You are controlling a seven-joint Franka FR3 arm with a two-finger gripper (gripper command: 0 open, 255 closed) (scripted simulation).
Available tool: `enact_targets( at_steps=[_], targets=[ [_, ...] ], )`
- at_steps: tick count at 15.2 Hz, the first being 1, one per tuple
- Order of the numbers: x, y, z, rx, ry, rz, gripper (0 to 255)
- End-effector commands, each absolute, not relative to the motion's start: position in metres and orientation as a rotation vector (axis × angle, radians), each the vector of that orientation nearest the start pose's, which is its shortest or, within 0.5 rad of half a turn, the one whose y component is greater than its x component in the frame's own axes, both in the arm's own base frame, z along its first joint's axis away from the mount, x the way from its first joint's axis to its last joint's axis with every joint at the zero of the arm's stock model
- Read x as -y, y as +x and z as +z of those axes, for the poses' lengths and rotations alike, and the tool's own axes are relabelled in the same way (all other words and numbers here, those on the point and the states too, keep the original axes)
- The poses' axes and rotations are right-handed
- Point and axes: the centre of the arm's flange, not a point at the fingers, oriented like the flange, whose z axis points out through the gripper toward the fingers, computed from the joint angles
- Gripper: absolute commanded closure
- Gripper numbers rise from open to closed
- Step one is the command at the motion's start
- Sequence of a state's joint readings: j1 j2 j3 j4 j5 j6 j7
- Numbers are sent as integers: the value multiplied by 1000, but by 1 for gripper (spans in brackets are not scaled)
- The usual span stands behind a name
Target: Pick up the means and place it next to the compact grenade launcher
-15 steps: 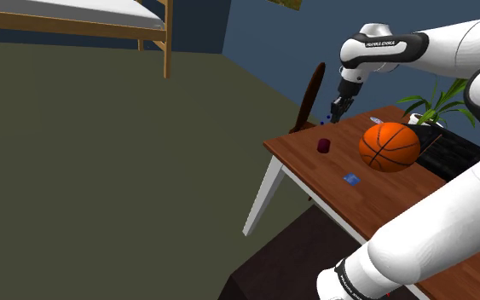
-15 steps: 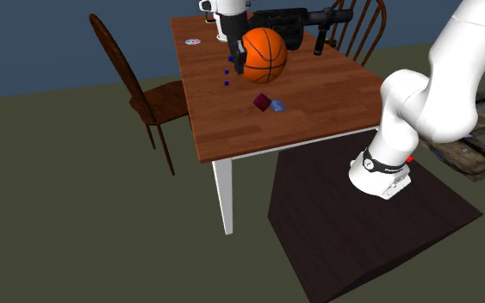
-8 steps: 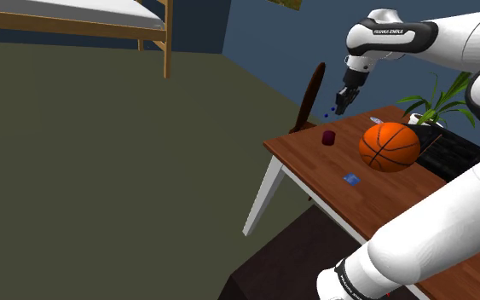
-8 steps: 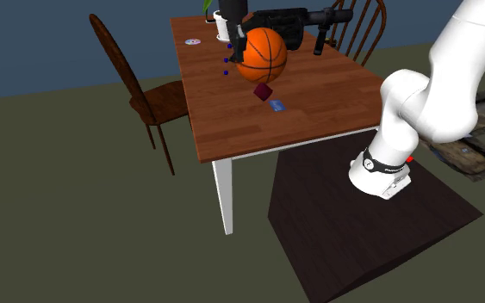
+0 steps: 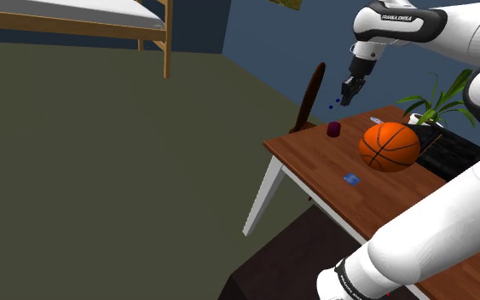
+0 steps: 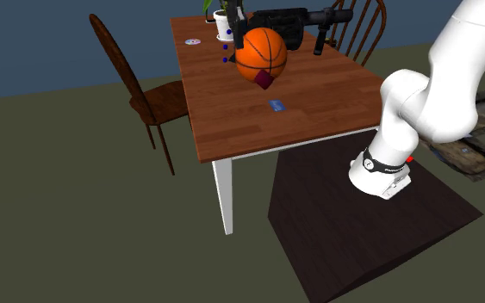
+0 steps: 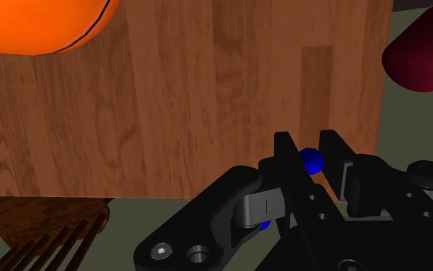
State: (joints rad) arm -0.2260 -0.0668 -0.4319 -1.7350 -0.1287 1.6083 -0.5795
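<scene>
Clasping a small blue bead (image 7: 310,160) between narrow-set fingers (image 7: 286,165); dark red lump (image 7: 422,54) — apart from them, beside the table (image 7: 207,115) edge

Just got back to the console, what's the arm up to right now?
The black gripper hangs above the wooden table, its fingers shut on a small blue bead. More blue beads and a dark red piece sit just below it, apparently one string. The black launcher lies beyond the orange basketball in the second exterior view; the string is not beside it yet.
</scene>
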Motion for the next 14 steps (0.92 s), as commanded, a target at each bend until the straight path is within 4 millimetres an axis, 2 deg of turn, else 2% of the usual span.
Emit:
enact_targets(
  at_steps=[1,14],
  targets=[
    [343,410,594,-107,-3178,178,255],
    [343,410,663,-107,-3178,178,255]
  ],
)
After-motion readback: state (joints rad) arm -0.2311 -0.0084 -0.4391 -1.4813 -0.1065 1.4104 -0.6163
